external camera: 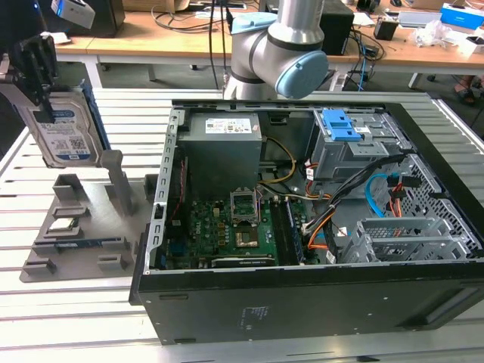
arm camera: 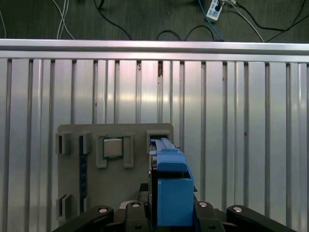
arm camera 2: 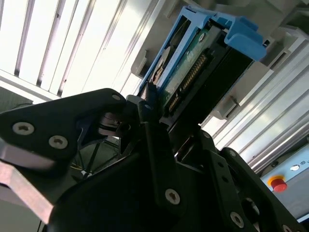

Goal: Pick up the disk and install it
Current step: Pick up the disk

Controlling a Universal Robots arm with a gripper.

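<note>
The disk (external camera: 66,128) is held upright, label face outward, by the tool (external camera: 39,91), whose fingers (arm camera 2: 154,145) are closed on its blue-bracketed edge. It hangs clear above the grey fixture tray (external camera: 76,227), near the desk's (external camera: 68,325) edge at the exterior view's left, well apart from the open computer case (external camera: 302,310). An upright slot (arm camera: 155,136) in the tray is judged to be the disk's seat, which would explain the edgewise grip from above. A processor chip (arm camera: 113,146) is kept in a neighbouring pocket. The desk is ribbed aluminium. Wooden benches (external camera: 189,38) strewn with cables are seen behind, and dark floor with trailing leads beyond.
</note>
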